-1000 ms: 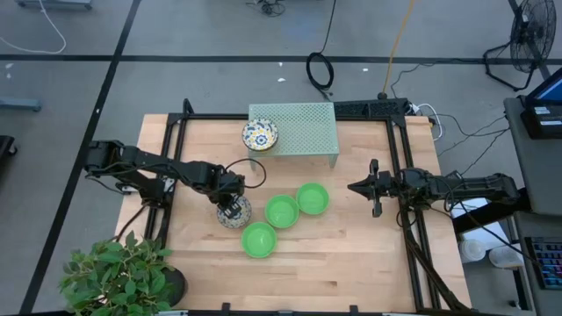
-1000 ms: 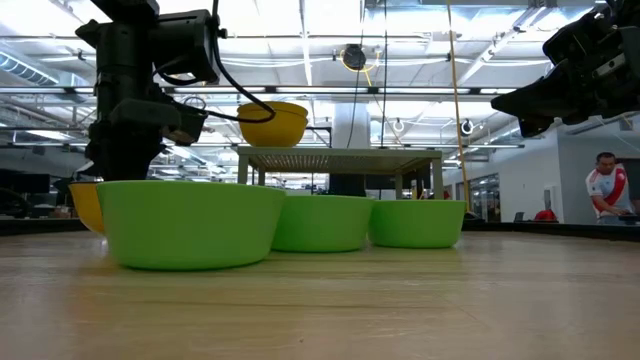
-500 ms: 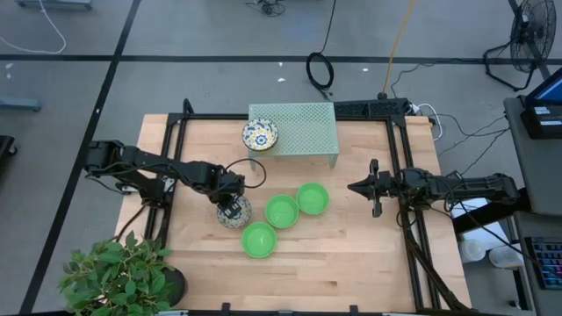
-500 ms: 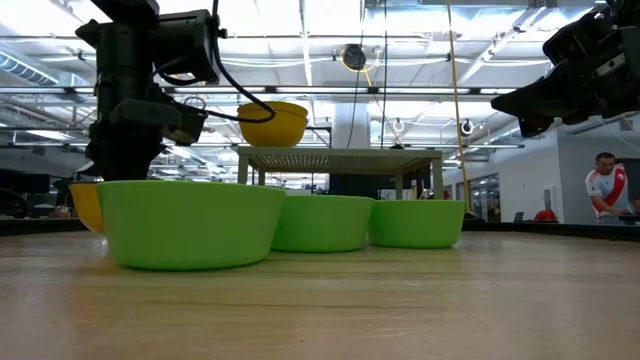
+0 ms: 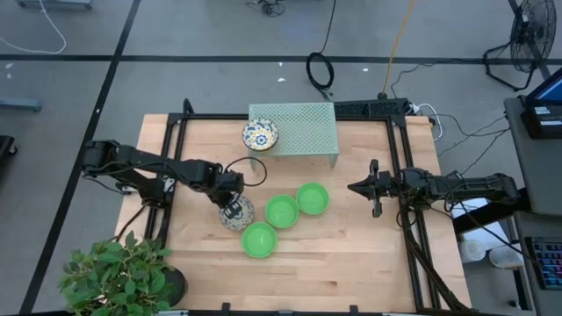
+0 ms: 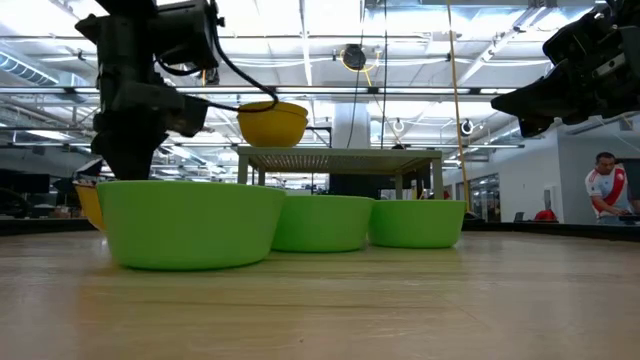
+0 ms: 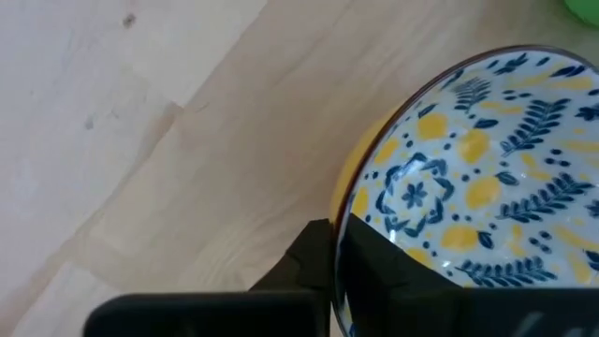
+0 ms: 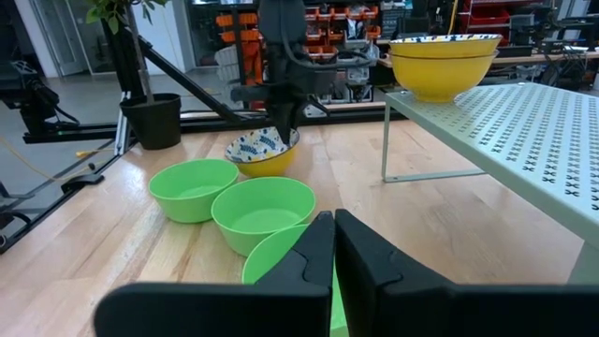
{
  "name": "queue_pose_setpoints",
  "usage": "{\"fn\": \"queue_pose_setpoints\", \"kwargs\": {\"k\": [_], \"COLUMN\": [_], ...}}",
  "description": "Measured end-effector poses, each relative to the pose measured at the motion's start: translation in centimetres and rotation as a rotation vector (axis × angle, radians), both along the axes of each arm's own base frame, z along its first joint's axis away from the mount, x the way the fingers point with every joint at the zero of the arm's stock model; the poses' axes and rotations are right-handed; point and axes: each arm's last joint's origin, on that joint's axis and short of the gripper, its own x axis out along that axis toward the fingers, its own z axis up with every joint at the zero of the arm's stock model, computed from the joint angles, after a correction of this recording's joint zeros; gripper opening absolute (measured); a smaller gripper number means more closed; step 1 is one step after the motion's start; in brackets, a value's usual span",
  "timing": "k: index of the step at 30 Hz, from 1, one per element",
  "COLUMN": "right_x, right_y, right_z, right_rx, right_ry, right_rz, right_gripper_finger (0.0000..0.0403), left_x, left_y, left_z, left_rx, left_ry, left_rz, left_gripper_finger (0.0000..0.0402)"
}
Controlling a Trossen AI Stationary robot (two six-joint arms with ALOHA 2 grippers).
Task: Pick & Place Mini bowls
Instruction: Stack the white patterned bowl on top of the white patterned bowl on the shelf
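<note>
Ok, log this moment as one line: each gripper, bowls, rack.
left gripper: shut on floral bowl rim, on table | right gripper: shut, idle at right | green bowls: three on table | mesh rack: stacked floral bowls at its left end

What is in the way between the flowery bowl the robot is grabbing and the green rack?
Nothing visible. The left gripper is shut on the floral bowl's rim, and bare table lies between it and the rack.
</note>
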Motion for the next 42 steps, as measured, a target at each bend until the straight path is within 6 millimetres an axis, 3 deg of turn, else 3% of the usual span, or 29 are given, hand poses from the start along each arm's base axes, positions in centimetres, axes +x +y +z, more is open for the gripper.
{"fn": "queue_pose_setpoints", "kwargs": {"k": [5, 11, 20, 24, 29, 33, 37, 42], "right_x": [0.0, 0.0, 0.0, 0.0, 0.0, 0.0, 0.0, 0.0], "right_y": [0.0, 0.0, 0.0, 0.0, 0.0, 0.0, 0.0, 0.0], "right_z": [0.0, 0.0, 0.0, 0.0, 0.0, 0.0, 0.0, 0.0], "right_rx": [0.0, 0.0, 0.0, 0.0, 0.0, 0.0, 0.0, 0.0], "right_ry": [0.0, 0.0, 0.0, 0.0, 0.0, 0.0, 0.0, 0.0], "right_rz": [0.0, 0.0, 0.0, 0.0, 0.0, 0.0, 0.0, 0.0], "right_gripper_finger": [0.0, 0.0, 0.0, 0.0, 0.0, 0.0, 0.0, 0.0], "left_x": [-0.3, -1.0, -2.2, -2.2, -1.8, -1.1, 0.0, 1.8], "left_y": [0.1, 0.2, 1.0, 2.0, 3.6, 5.9, 8.8, 12.6], "left_z": [1.7, 6.1, 16.2, 21.3, 26.1, 28.1, 28.9, 27.7], "left_rx": [0.047, 0.097, 0.174, 0.215, 0.202, 0.2, 0.169, 0.124], "left_ry": [-0.034, -0.115, -0.307, -0.41, -0.531, -0.538, -0.515, -0.465], "left_rz": [-0.023, -0.03, -0.005, -0.03, -0.036, -0.036, -0.008, -0.01], "left_gripper_finger": [0.001, 0.001, 0.001, 0.001, 0.001, 0.001, 0.001, 0.001]}}
